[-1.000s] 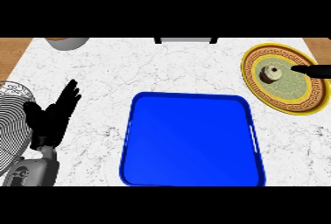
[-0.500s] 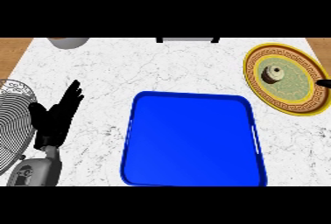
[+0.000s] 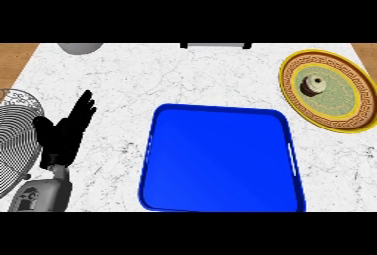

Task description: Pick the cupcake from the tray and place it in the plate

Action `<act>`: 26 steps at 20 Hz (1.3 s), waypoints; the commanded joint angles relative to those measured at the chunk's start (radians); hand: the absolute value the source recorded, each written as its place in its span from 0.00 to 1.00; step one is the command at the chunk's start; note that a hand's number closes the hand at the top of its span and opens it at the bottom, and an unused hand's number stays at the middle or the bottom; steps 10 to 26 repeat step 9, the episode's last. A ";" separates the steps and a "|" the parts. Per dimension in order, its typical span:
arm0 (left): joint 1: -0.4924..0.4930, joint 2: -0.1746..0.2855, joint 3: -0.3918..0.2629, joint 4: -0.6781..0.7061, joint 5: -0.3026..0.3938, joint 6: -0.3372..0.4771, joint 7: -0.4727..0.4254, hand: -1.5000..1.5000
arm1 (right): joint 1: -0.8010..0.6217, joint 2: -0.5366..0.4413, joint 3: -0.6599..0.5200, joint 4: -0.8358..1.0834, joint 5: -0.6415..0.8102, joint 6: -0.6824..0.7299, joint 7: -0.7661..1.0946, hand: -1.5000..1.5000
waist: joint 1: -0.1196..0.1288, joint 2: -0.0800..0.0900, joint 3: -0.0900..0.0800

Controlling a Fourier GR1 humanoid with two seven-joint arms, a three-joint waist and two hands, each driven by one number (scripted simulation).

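Head view, looking steeply down on a white marbled counter (image 3: 147,84). Compared with a second ago, the right hand, which then reached in from the right edge over the plate, has gone out of the picture, so its state cannot be told. Half a second ago only a dark tip of it showed at that edge. The left hand (image 3: 66,134) has stayed at the left side of the counter, resting released with its black fingers straight and pointing up and slightly right, holding nothing. Its grey forearm (image 3: 40,196) enters from the lower left corner.

The cupcake (image 3: 314,84) stands in the green middle of the plate (image 3: 293,97), small and round, with a dark brown base and a pale top. The plate has a yellow rim and a brown patterned band, and lies at the upper right.

The blue tray (image 3: 221,159) fills the lower centre, with nothing on it. A strip of bare marble separates its upper right corner from the plate. The plate's far side runs to the right edge of the view. Open marble lies above the tray and between the tray and the left hand. A round white object with dark concentric lines (image 3: 15,134) lies just beside the left hand, cut by the left edge. A grey bowl (image 3: 81,47) sits at the top edge.
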 commanded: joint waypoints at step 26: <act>-0.035 0.009 0.016 0.018 -0.002 -0.013 0.022 0.50 | 0.018 -0.076 0.038 0.108 0.018 -0.014 -0.053 0.00 | 0.006 0.002 0.001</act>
